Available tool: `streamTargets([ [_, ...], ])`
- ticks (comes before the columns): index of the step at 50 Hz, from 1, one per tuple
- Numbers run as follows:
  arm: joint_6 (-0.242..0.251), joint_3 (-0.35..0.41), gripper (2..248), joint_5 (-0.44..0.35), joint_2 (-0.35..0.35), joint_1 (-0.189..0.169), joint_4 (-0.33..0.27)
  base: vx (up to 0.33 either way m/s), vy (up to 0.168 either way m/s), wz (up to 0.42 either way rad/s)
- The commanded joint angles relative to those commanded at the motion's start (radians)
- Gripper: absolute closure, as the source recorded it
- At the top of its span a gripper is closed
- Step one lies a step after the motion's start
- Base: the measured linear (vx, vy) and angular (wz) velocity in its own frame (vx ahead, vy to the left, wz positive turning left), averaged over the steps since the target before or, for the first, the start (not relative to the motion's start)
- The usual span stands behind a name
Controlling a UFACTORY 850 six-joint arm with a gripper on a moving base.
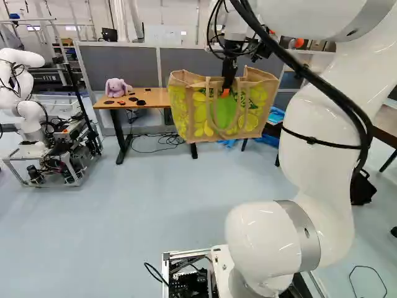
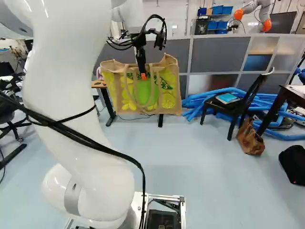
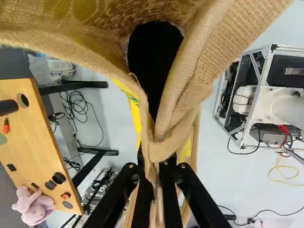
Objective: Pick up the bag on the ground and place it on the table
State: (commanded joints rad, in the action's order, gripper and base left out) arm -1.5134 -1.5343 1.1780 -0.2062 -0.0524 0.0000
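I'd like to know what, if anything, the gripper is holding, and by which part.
The gripper holds the bag, by bunched fabric around the middle of its top edge.

Patterned bag [image 1: 198,118]: one; fingers [image 2: 143,76]: two; plush toy [image 1: 115,87]: one; light-wood table [image 1: 157,98]: one.

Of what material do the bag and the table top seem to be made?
The bag: coarse jute-like cloth, matt, as the wrist view shows its rough weave; the printed yellow parts look smoother, perhaps coated. The table top: wood-look, light brown, smooth; whether solid wood or laminate, I cannot tell.
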Motion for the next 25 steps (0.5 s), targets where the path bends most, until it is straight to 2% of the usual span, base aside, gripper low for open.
streamTargets([
  [25,0.0,-0.08,227,0.011,-0.014,0.002,0.0,0.0,0.0,0.0],
])
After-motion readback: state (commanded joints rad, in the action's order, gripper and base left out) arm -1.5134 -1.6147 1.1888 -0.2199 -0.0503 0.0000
